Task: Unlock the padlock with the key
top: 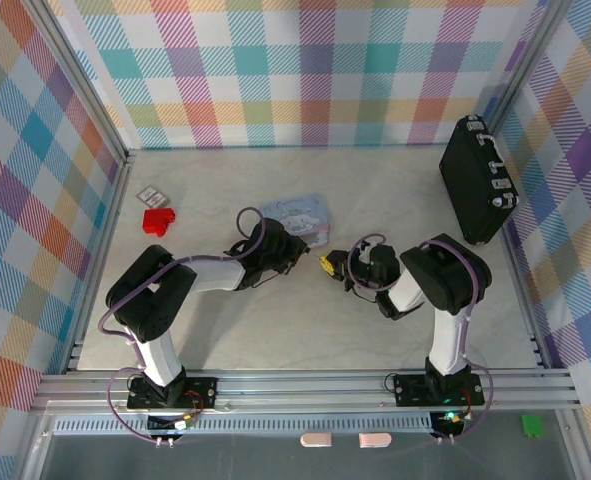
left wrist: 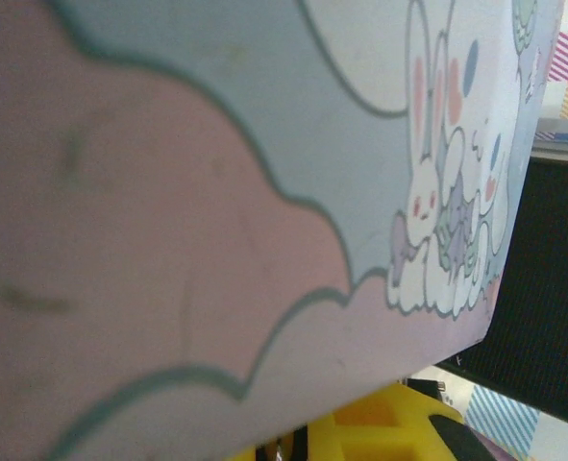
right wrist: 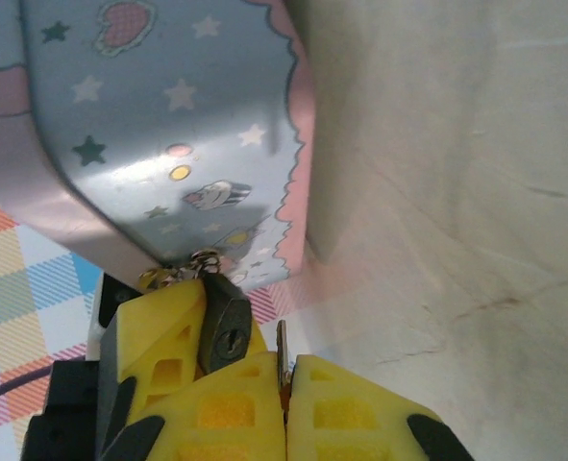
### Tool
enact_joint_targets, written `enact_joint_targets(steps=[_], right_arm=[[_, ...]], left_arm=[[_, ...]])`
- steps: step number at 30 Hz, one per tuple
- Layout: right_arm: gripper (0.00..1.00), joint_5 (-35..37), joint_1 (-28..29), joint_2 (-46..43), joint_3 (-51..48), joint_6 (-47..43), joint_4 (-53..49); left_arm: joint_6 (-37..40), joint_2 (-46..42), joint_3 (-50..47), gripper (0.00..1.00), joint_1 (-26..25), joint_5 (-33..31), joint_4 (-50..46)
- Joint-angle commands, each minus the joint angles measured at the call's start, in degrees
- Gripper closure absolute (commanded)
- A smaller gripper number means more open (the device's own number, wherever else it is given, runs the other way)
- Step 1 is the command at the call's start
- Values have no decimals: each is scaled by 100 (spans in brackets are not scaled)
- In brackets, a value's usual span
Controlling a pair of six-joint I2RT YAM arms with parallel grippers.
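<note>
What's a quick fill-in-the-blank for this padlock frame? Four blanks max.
1. The right gripper is shut on the ___.
2. The padlock hangs at the edge of the pale blue ___.
3. The block at the left of the top view is ___.
4. The black case stands at the far ___ of the top view.
Missing words: key; tin; red; right.

Our left arm (top: 190,275) and right arm (top: 440,280) both bend inward toward the pale blue tin (top: 300,213). The left gripper (top: 297,250) sits close at its near edge, jaws hidden; the right gripper (right wrist: 285,367), just beside its near corner, pinches the key (right wrist: 282,336).
</note>
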Motion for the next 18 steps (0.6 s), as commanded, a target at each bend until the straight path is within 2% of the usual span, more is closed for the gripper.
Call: enact_joint_targets(steps=[1,18], right_arm=[[100,-281,-55,47,181,-128,368],[100,-861,-162,549,730,-338,520]], left_arm=[[-205,26,-71,95,151,44,393],[-602,104,-408,95,434,339,1008]])
